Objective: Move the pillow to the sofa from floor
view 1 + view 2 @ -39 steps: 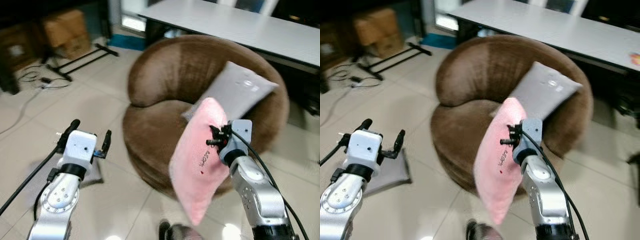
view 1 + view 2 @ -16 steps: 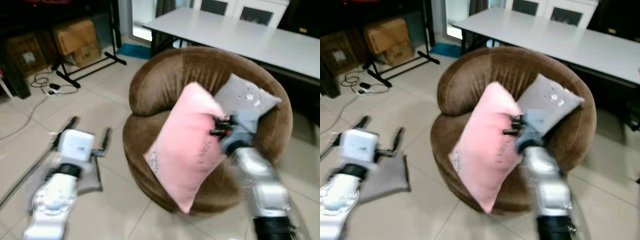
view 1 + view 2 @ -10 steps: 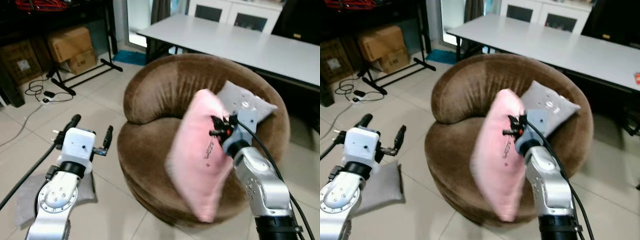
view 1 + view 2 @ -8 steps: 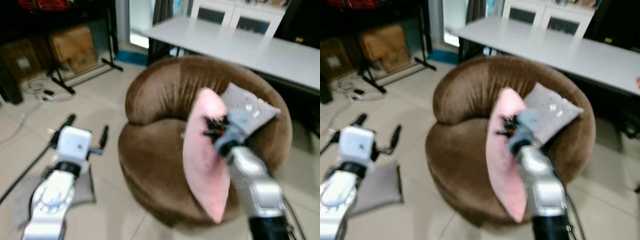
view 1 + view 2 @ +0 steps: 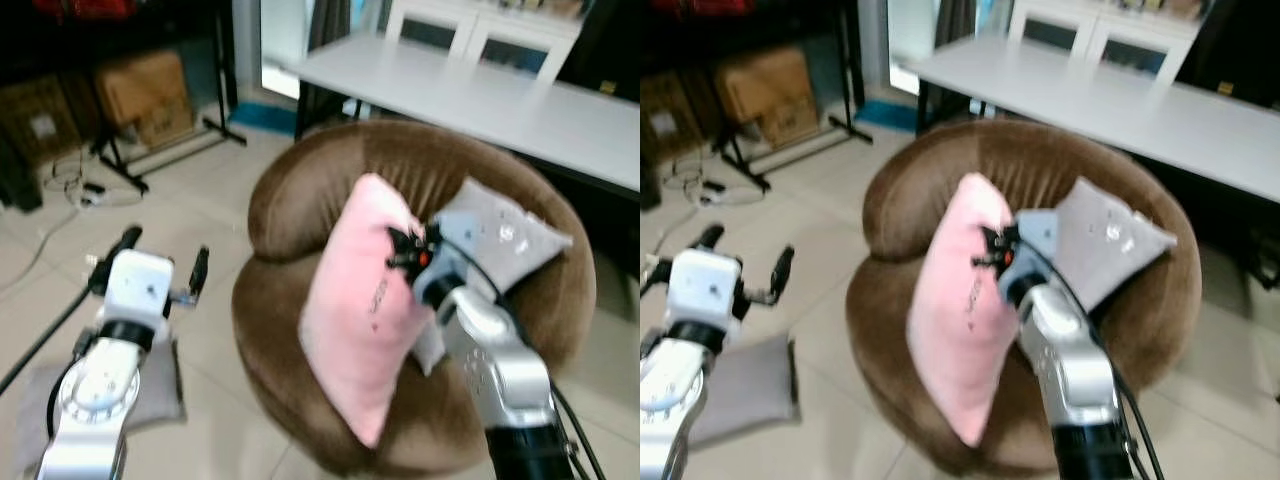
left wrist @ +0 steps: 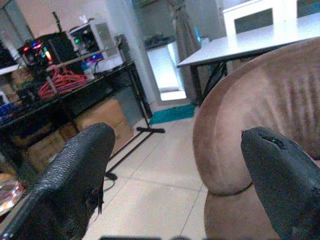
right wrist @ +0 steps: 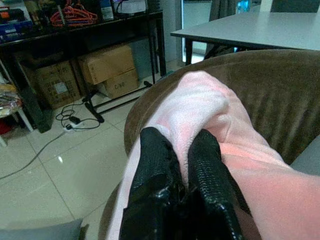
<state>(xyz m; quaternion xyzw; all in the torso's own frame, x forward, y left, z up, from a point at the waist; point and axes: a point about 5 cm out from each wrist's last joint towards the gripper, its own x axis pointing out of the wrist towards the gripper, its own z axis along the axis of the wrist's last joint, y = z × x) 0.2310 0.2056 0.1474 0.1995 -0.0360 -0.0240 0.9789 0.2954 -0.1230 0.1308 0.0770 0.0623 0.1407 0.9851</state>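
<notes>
Over sofa [image 5: 330, 200]: right claw [image 5: 405, 250] pinching pillow [image 5: 360, 310].

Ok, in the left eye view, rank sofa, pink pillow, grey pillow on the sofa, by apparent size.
1. Sofa, largest.
2. Pink pillow, though it hangs nearer the camera in the right gripper.
3. Grey pillow, partly hidden.

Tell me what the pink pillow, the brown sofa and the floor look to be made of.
Pink pillow: soft fleece or plush, judging by its fuzzy matte nap and the way it bunches in the right tool. Brown sofa: velvet-like or plush fabric, with a sheen that shifts in streaks. Floor: glossy pale tiles, with grout lines and reflections.
</notes>
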